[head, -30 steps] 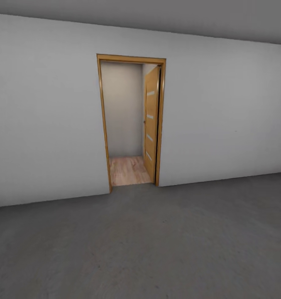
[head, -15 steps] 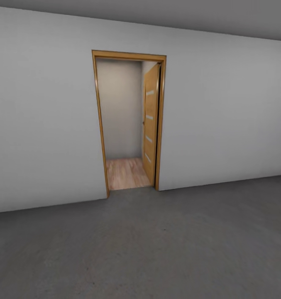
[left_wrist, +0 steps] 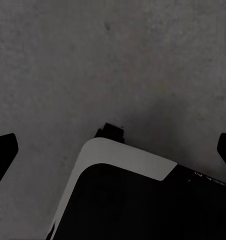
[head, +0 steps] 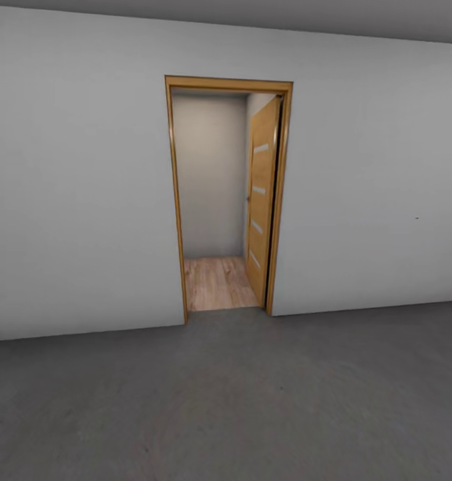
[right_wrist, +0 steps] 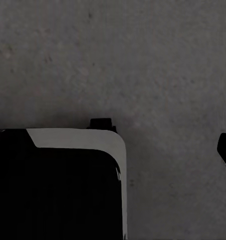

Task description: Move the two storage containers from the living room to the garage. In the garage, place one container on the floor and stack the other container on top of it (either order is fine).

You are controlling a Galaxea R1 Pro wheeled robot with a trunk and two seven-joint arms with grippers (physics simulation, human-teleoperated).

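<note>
No bins are in sight past the open door [head: 262,200] in the garage wall [head: 79,187], both claws [left_wrist: 113,150] hang spread over the gray floor [head: 252,401], and smooth, stiff bins probably need a rim grip.

One doorway [head: 219,200], one open wooden door [head: 262,200] — one grey wall [head: 72,187], one concrete floor [head: 226,401]

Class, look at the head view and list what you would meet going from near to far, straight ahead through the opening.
Grey concrete floor → wooden door frame → pale wood-plank floor beside the open door → grey back wall.
</note>
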